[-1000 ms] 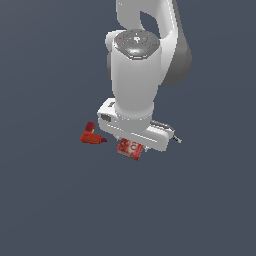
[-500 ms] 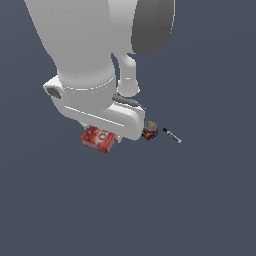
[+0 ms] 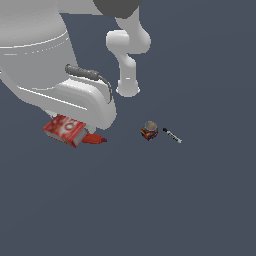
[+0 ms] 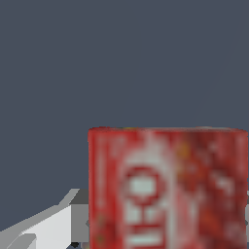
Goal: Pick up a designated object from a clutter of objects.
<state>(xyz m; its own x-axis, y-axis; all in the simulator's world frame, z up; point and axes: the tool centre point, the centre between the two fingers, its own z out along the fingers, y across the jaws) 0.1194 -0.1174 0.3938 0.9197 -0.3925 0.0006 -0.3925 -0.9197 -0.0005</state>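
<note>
- The box (image 3: 64, 129) sat at the exterior view's left, tucked under the arm's bulky wrist, its white-lettered face tilted up and toward the camera.
- It seemed lifted off the table (image 3: 150, 200), but no clear shadow settled that; I judged the step to be the lift after a grasp.
- In the wrist view the box (image 4: 168, 189) filled the lower part, with a grey finger (image 4: 80, 221) at its edge.
- The tool itself was hidden in the exterior view; whether it pinched the box could not be told for certain.
- To do this well: rise straight and slowly, keeping the box level so it does not slip or twist.
- Its long axis ran from upper left to lower right in the exterior view.
- The drill (image 3: 95, 139) lay just beside the box's lower end; the can (image 3: 149, 131) and marker (image 3: 171, 135) lay well apart to the right.
</note>
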